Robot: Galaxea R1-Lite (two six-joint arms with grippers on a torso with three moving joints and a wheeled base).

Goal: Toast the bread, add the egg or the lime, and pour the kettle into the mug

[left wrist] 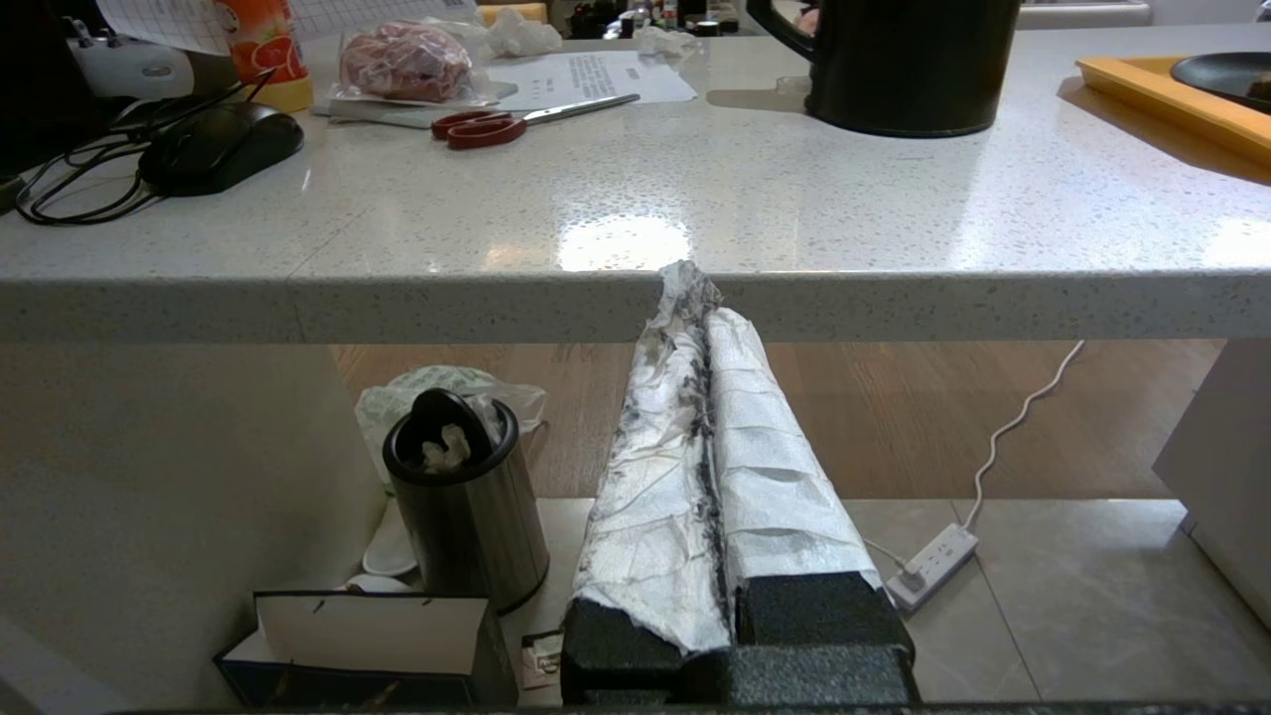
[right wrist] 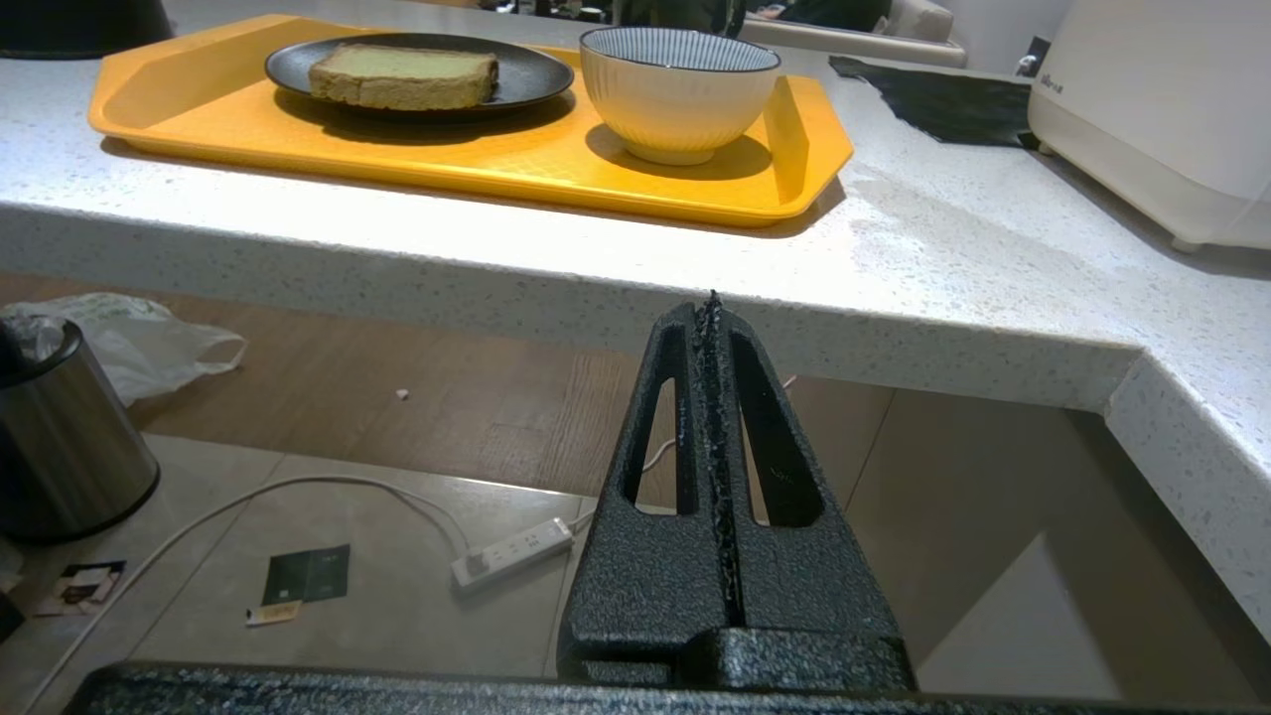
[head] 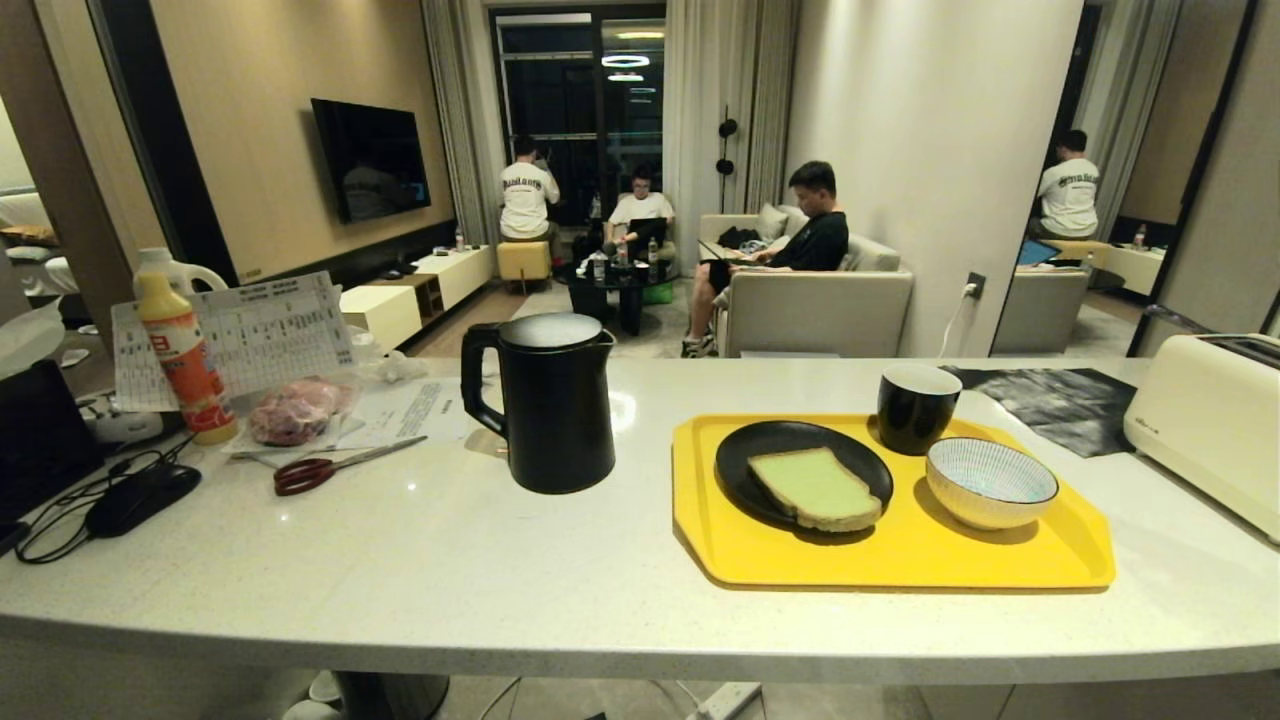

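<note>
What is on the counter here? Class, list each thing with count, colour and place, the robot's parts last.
matte-black jug kettle: one, black, counter left of tray
yellow plastic tray: one, yellow, counter right of centre
round black plate: one, black, on tray
thick bread slice: one, pale green face, tan crust, on plate
glossy black mug: one, black, tray's far edge
striped bowl: one, blue-white, tray's right
cream toaster: one, cream, far right
red-handled scissors: one pair, left of kettle
orange bottle: one, far left
left gripper: one, white-wrapped, shut, below counter edge
right gripper: one, black, shut, below counter edge
</note>
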